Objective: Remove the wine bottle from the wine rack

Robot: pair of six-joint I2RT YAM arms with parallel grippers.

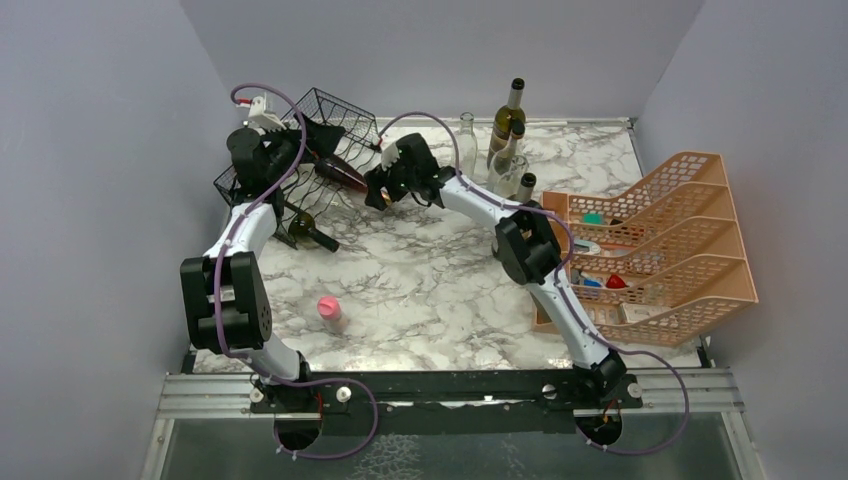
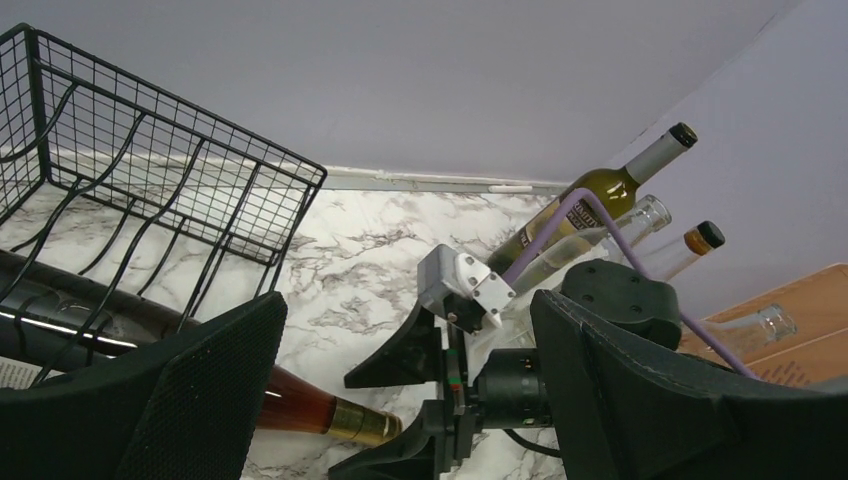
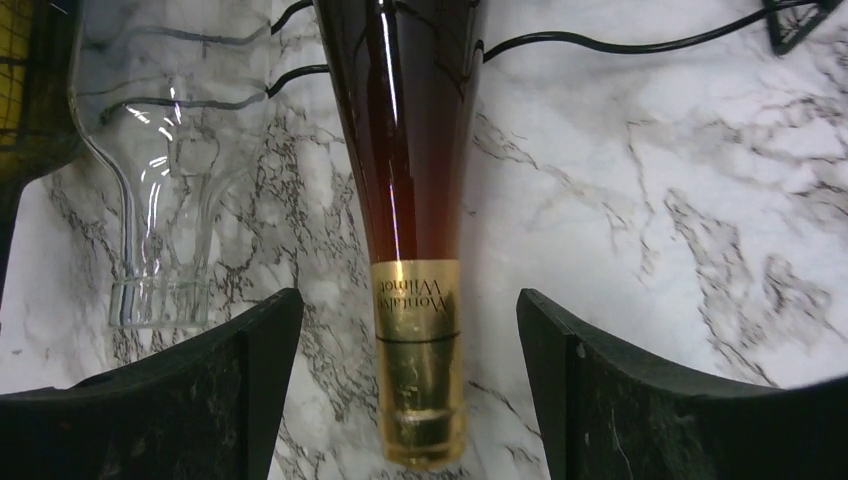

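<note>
The black wire wine rack stands at the back left, and its mesh top fills the left of the left wrist view. A dark red wine bottle lies in it, its gold-foiled neck sticking out toward the right. My right gripper is open with one finger on either side of that neck and marble showing in both gaps. My left gripper is open wide beside the top of the rack and holds nothing. It faces the gold neck and the right gripper.
A green bottle lies low in the rack and a clear empty bottle lies beside the red one. Several bottles stand at the back. A peach tiered organizer fills the right side. A small pink object sits on the marble.
</note>
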